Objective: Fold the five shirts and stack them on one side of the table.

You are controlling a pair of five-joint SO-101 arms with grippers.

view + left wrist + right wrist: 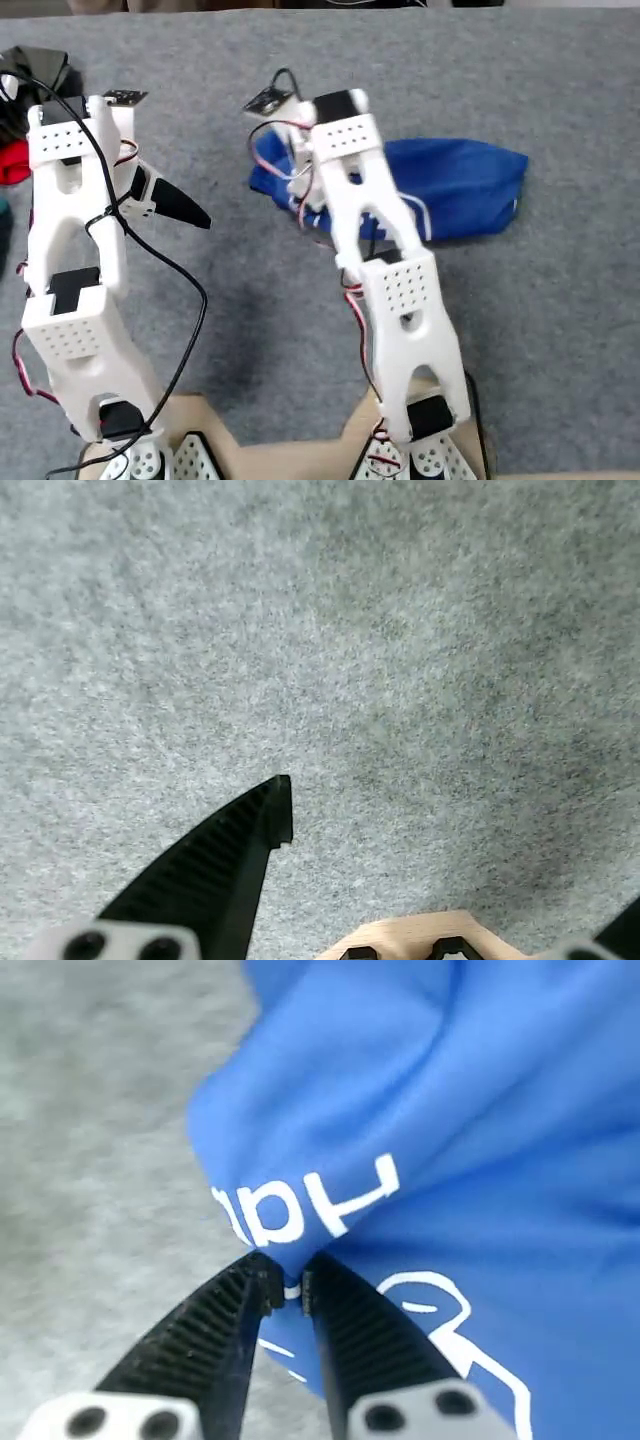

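Note:
A blue shirt with white print lies crumpled on the grey felt table, right of centre. My right gripper is shut on a fold of the blue shirt at its printed edge. In the high view the right gripper sits at the shirt's left end, partly under its own arm. My left gripper stands open above bare felt, with one black finger in view and nothing between the jaws. In the high view the left gripper hangs to the left of the shirt, apart from it.
A heap of other garments, black and red, lies at the table's far left edge behind the left arm. The arms' wooden base is at the front edge. Open felt stretches right of and in front of the blue shirt.

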